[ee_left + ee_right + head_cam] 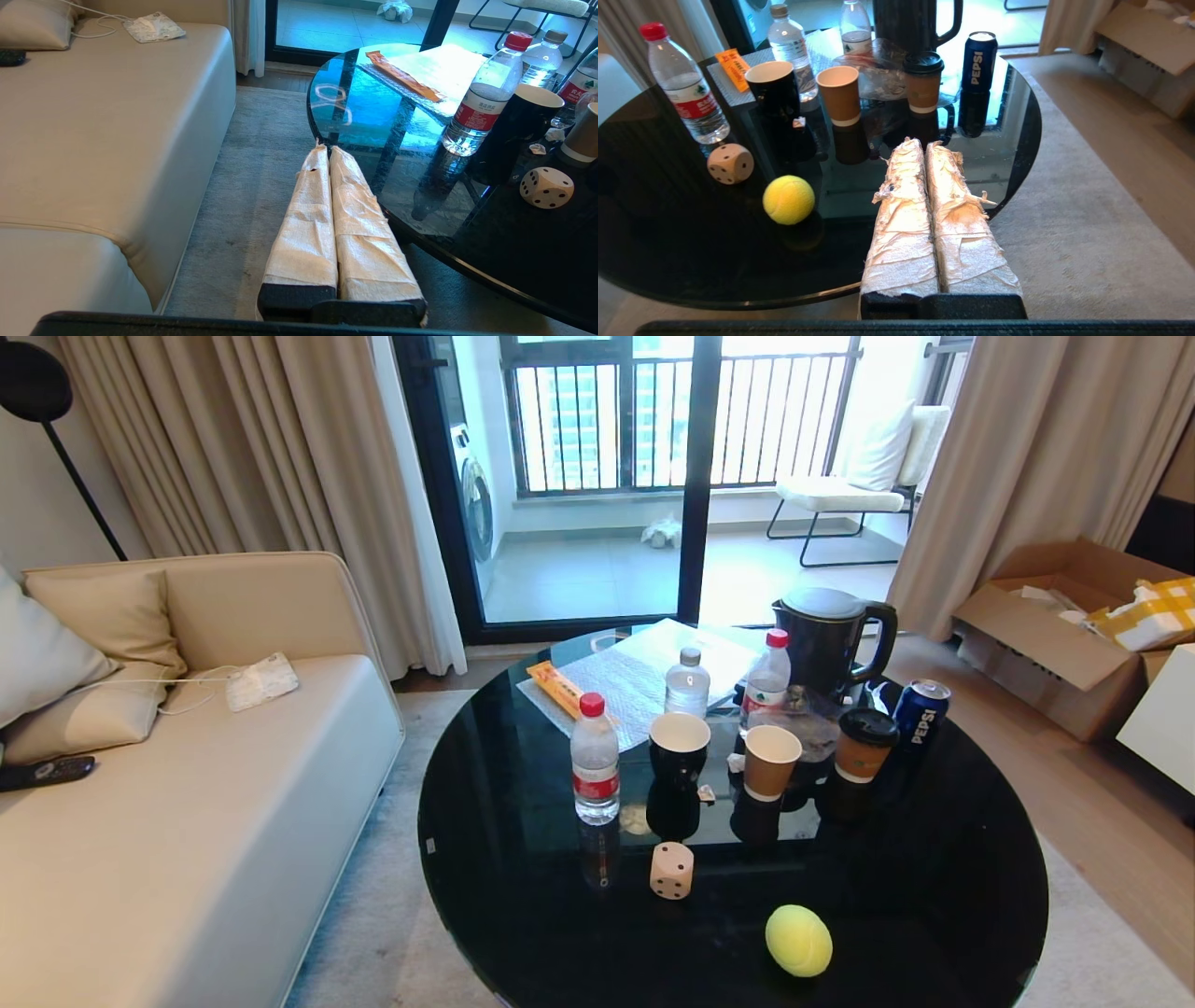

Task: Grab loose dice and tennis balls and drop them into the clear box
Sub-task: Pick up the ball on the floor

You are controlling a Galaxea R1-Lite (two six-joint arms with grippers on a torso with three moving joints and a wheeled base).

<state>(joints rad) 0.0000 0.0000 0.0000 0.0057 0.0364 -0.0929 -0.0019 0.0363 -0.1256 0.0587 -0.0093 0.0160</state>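
Round black glass coffee table (pixel 523 859), cluttered at the back. Fuzzy yellow-green tennis ball (pixel 798 940) sits near the front edge, right of centre; beige round-cornered die with dark pips (pixel 671 870) just behind and left of it. No clear box in any view. Right gripper (pixel 924 144), tape-wrapped fingers pressed together, empty, hovers by the table's right rim; the ball lies left of its tips, nearer this arm. Left gripper (pixel 327 148), also closed and empty, hangs off the left rim.
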